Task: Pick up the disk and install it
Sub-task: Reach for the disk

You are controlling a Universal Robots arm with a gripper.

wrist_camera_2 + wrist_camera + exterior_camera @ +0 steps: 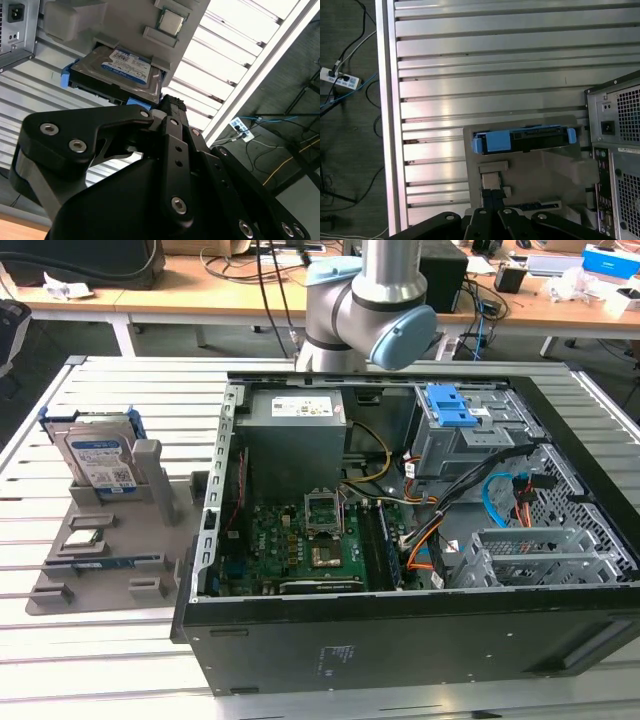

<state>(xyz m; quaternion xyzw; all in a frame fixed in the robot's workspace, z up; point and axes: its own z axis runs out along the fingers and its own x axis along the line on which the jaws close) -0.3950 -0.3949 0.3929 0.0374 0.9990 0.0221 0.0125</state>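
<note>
While the disk (100, 460) sits in its grey holder tray (110, 560) at the exterior view's left, the arm (370, 310) rises behind the open black computer case (400, 640). Look at that drive: silver body, white-and-blue label facing out, blue carrier around its edges, propped up on edge in the tray's far slot. Nothing is touching it.

In the first wrist view the gripper (489, 192) looks down over the tray (545, 170), its two black fingers pressed together with nothing between them. The disk (525, 140) shows edge-on there, a blue strip across the tray, clearly apart from the fingertips. The second wrist view tells the same story: gripper (170, 102) closed and empty, disk (120, 75) beyond its tip, no contact.

On the tray, nearer the exterior camera than the drive, a small square processor chip (85, 537) lies flat. It also appears in the second wrist view (170, 20).

Tray and case both rest on a slatted aluminium table (130, 390). Inside the case sits the grey metal drive cage (470, 440), topped by a blue latch (450, 405), with the green motherboard (290, 540) toward the tray side.
</note>
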